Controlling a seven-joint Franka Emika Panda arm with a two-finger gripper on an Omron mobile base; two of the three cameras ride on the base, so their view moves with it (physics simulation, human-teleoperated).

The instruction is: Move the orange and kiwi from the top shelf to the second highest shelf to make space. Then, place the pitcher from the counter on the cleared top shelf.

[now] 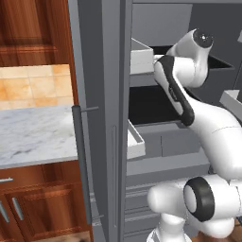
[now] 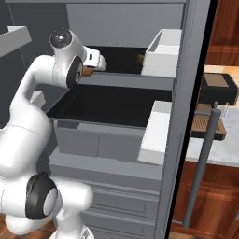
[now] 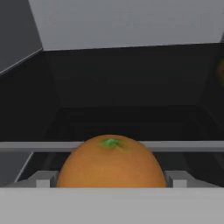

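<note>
A: Operator, your arm reaches into the open fridge. In the right base view the hand sits at the front edge of the top shelf (image 2: 122,59), and a sliver of the orange (image 2: 87,72) shows just beneath the wrist.

B: What do you get from the hand view?

A: The orange (image 3: 111,162) sits dead centre and close, green stem spot facing up, right between your fingers (image 3: 43,179). The fingers are spread wide, one tip on either side of the fruit. Whether the tips touch the peel, you cannot tell.

B: And the shelves?

A: A pale grey shelf edge (image 3: 188,146) runs across behind the orange, black board beyond it. The second highest shelf (image 2: 112,106) lies below, black and bare where you can see it.

B: Anything else?

A: White door bins (image 2: 163,52) hang on the door to the right. In the left base view the marbled countertop (image 1: 33,134) lies left of the fridge door.
</note>
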